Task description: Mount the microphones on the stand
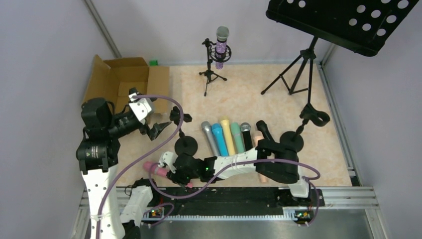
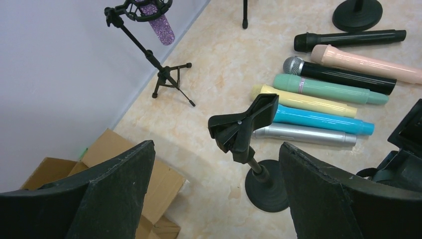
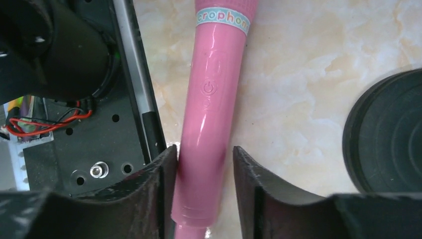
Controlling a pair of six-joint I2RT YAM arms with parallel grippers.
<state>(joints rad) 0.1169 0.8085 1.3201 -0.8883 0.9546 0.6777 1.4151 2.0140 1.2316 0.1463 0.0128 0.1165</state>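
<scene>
Beige marbled table surface (image 1: 249, 89), walled by pale panels.

1. Right gripper (image 3: 204, 154): fingers closing on either side of the pink microphone (image 3: 214, 99), low on its handle. The microphone lies lengthwise near the black rail at the near edge, left of centre. Whether it is lifted off the surface cannot be told.
2. Left gripper (image 2: 214, 149): fingers spread wide, holding nothing, at the left side beside the cardboard box (image 1: 119, 74).
3. Cardboard box: flaps open, far left corner. The left arm hides part of its inside; contents cannot be told.
4. Clip stand (image 2: 244, 127): upright on a round base, just beyond the pink microphone, its clip holding nothing.
5. Row lying side by side at centre, left to right: silver microphone (image 2: 303, 134), blue microphone (image 2: 321, 120), yellow microphone (image 2: 303, 101), teal microphone (image 2: 328, 89), black mesh-headed microphone (image 2: 343, 77), peach microphone (image 2: 366, 60), black microphone (image 2: 348, 39).
6. Tripod stand (image 1: 210, 74), far centre: its ring mount holds the purple microphone (image 1: 220, 47) upright.
7. Second clip stand (image 1: 313, 117), right of the row.
8. Music stand (image 1: 348, 20), far right.
</scene>
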